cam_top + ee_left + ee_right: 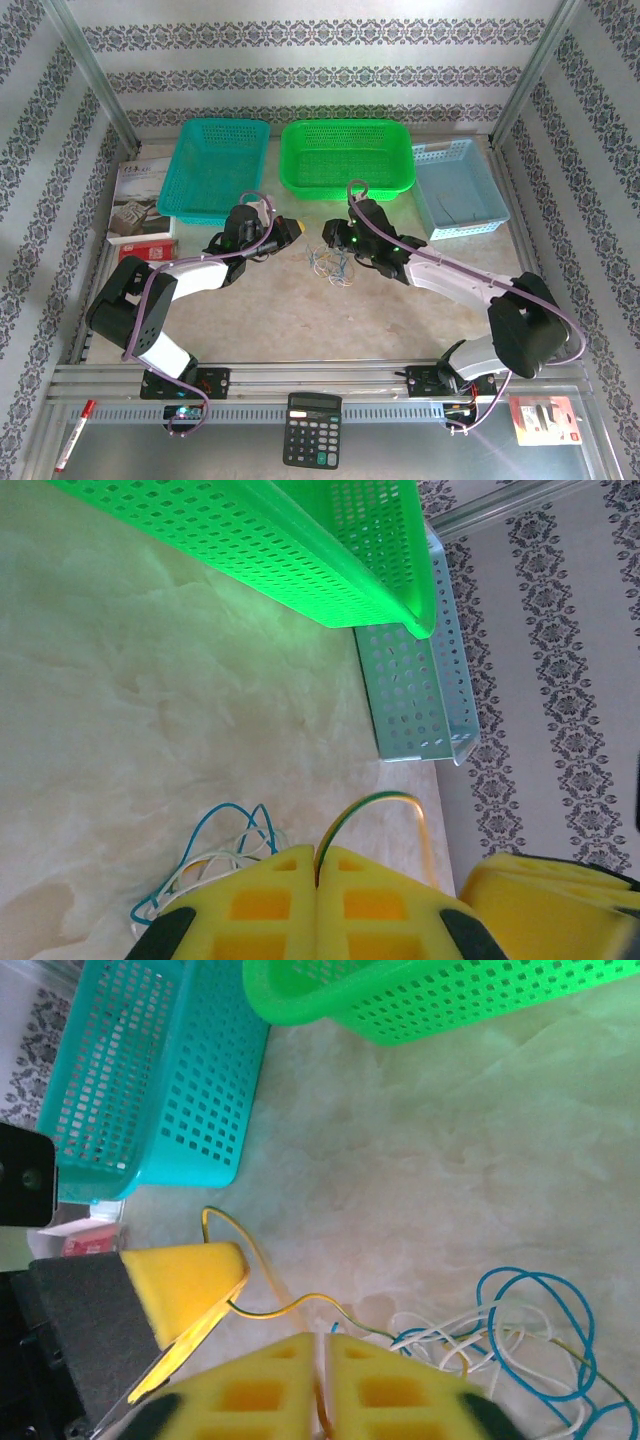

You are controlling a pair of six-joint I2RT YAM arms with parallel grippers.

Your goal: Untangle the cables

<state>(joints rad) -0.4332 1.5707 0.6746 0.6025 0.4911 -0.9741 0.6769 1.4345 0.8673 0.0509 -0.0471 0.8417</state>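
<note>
Right wrist view: right gripper (322,1345) jaws closed, pinching the yellow wire (285,1308) at the seam. Left wrist view: left gripper (318,865) is closed on the same strand, which arcs out of its seam toward the right jaws just beside it. The short yellow span runs jaw to jaw. The rest of the cables (500,1345), blue and white loops, lie on the table below the right jaws. My read: the pull axis follows that span. The right arm is nearer the knot, so anchor there and draw away with the left.
</note>
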